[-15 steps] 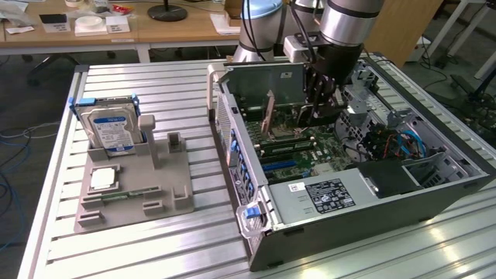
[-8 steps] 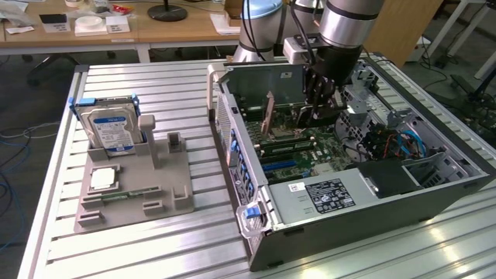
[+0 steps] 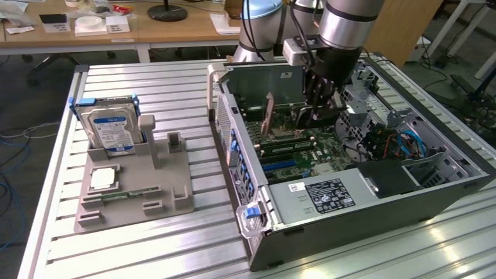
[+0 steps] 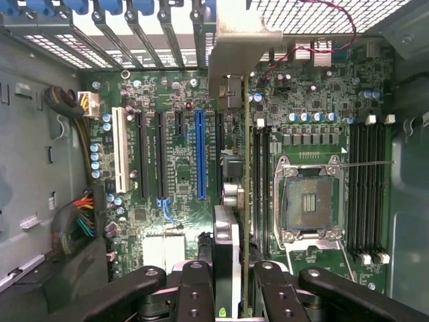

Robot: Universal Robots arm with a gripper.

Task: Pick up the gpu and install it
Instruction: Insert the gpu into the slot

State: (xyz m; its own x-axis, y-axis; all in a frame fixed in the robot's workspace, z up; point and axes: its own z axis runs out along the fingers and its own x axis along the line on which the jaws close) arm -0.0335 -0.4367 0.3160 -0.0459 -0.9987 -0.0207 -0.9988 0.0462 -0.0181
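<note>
Exterior view
Arm: reaches down from the top of the frame into the open computer case (image 3: 434,192) at centre right.
Gripper (image 3: 319,110): high inside the case, well above the motherboard (image 3: 310,157), in the upper middle of the frame.
Fingers: closed on the gpu (image 3: 268,113), which stands on edge as a thin card with an orange-brown face, just to the exterior view's left of the gripper body.
Gpu position: upright over the motherboard, near the case's rear wall; whether it is seated in a slot cannot be told.
Power supply (image 3: 329,195): silver box with a black label, lower centre of the case.
Tabletop (image 3: 155,244): ribbed metal surface carrying the case and a grey parts holder (image 3: 166,192) at lower left.
Hard drive (image 3: 108,131): silver with a blue-white label, standing upright in the holder at left centre.
RAM stick (image 3: 122,195): small green strip lying in the holder, lower left.

Wrist view
Gripper (image 4: 234,295): black fingers (image 4: 194,292) at the bottom centre, clamped on the gpu (image 4: 226,248) from both sides.
Gpu: seen edge-on, running from bottom centre up to its metal bracket (image 4: 238,47) at top centre.
Motherboard (image 4: 181,161): green, fills the middle of the frame below the card.
Blue slot (image 4: 200,154): long, just beside the card's edge, centre left.
CPU socket (image 4: 308,201): open, silver-framed, centre right.
Card and slots: the card's edge lies between the blue slot and the socket; contact with a slot cannot be told.
</note>
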